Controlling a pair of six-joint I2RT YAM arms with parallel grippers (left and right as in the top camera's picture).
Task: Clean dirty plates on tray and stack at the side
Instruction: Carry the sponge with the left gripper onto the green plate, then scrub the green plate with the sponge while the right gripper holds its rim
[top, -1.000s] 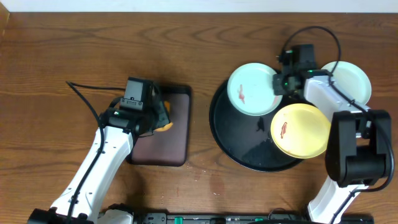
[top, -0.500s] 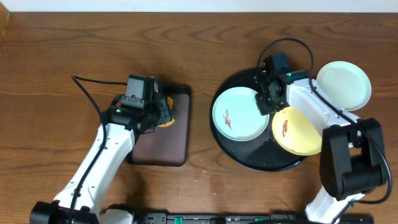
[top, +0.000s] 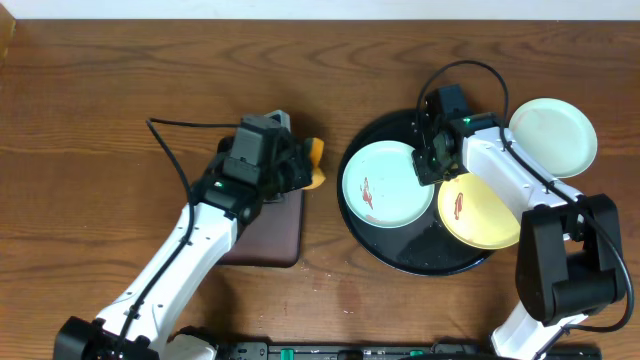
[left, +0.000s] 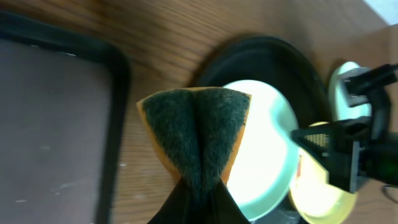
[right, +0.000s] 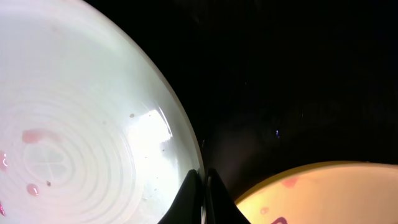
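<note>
One pale plate (top: 553, 136) sits just outside the black tray (top: 410, 245).

My left arm (top: 180, 250) comes up from the near left corner and slants up and to the right. The wrist is bent, so the left gripper (top: 300, 168) points to the right. Its jaws are drawn tight on a sponge (left: 196, 134), which is pinched into a fold. In the left wrist view my two dark fingers (left: 177, 211) meet in a narrow V at the lower edge.

My right arm (top: 520, 175) stands up from the near right corner, folds at the elbow and reaches up and to the left. The right gripper (top: 428, 160) points down and left. Its jaws are nearly together, nipping the rim of the pale blue plate (top: 385, 185).
</note>
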